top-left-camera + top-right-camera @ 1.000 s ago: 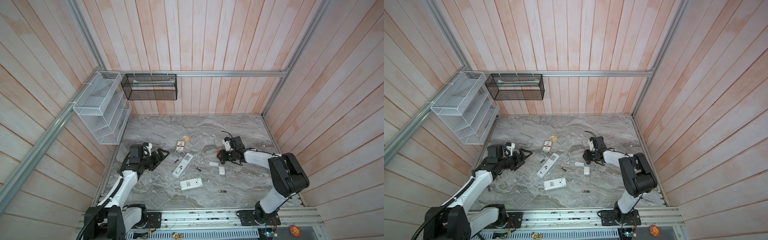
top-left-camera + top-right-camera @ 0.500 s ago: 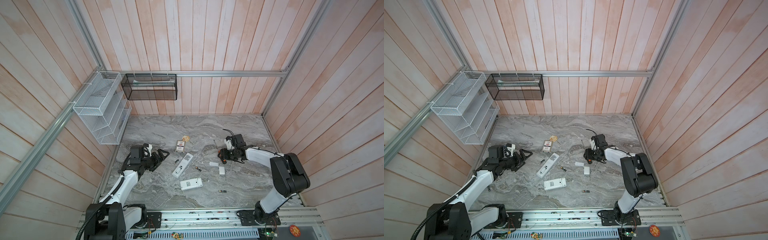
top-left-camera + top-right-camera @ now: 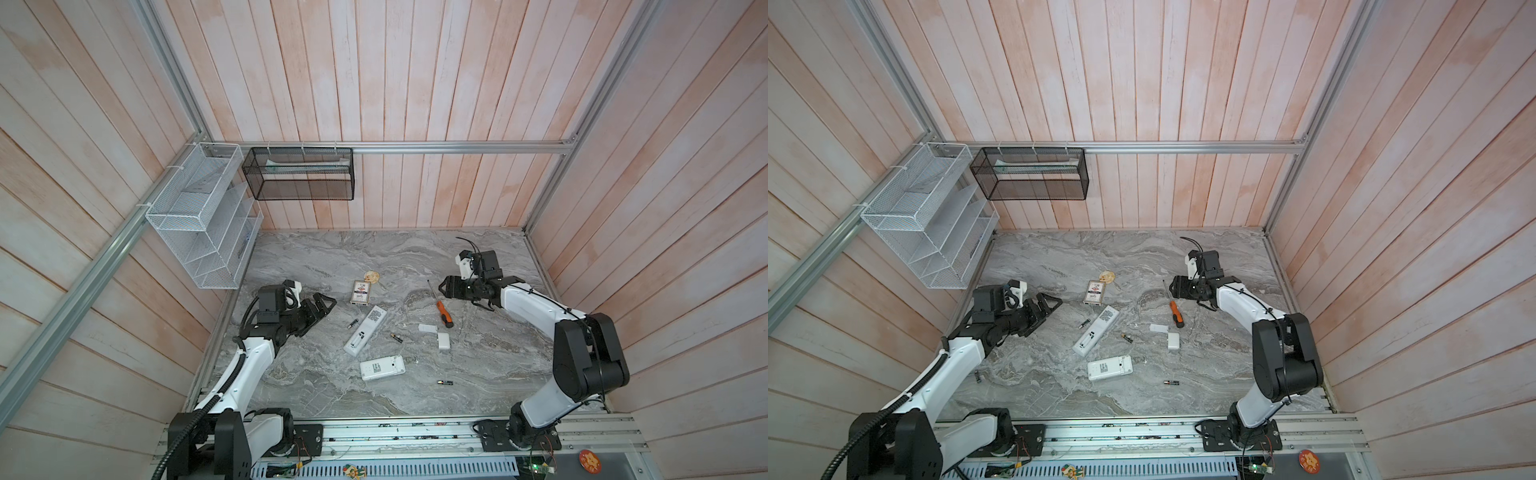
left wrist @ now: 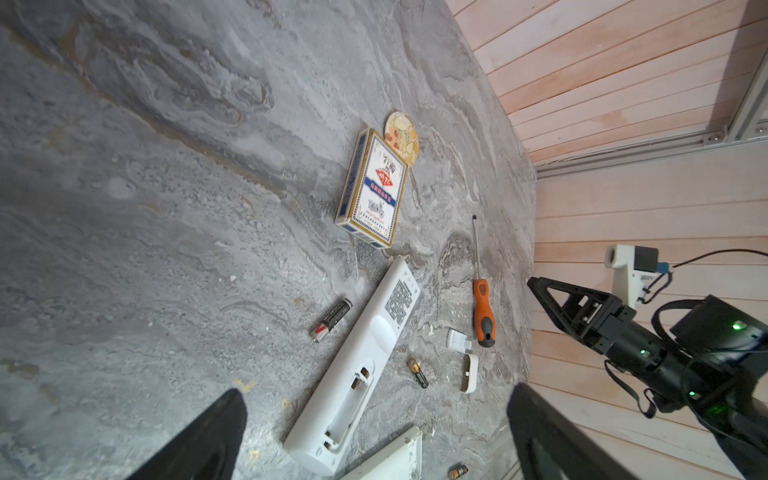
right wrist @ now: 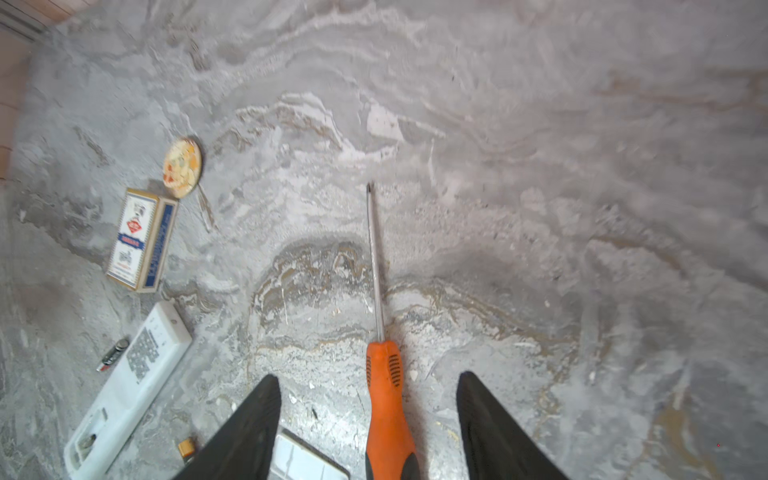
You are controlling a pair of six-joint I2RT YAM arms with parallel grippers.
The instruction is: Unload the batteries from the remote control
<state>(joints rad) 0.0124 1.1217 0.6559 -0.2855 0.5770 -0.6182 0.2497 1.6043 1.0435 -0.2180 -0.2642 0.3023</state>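
Grey marble tabletop, scattered slim dark batteries, gold-banded ends.

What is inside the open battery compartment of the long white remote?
The long white remote's compartment looks empty in the left wrist view: only metal contacts and bare white plastic. Its side wall hides a thin strip of its bottom.
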